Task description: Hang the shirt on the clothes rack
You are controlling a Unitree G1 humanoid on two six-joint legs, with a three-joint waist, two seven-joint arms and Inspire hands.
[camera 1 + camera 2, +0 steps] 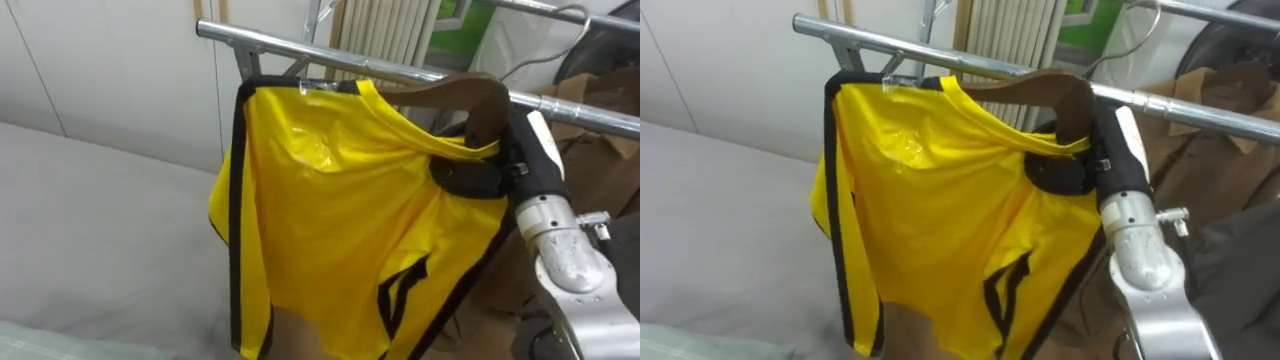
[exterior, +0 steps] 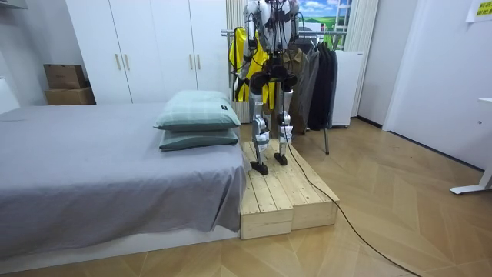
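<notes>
Yellow shirt [image 1: 340, 220], black-trimmed, is draped on a brown wooden hanger [image 1: 450, 92] at the metal rail [image 1: 300, 48]. The hook is in view and the hem is cut off. The right hand [image 1: 500, 165] is placed at the hanger's right shoulder, its fingers partly hidden by cloth, so the grip cannot be told. The left hand [image 2: 241, 88] is too small in the room view for its fingers to be read.

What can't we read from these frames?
- Grip of right robot hand: eye views, tucked behind yellow garment and hanger.
- Garment hem: cut off by eye views' bottom edge.
- State of left robot hand: room view, too small.
</notes>
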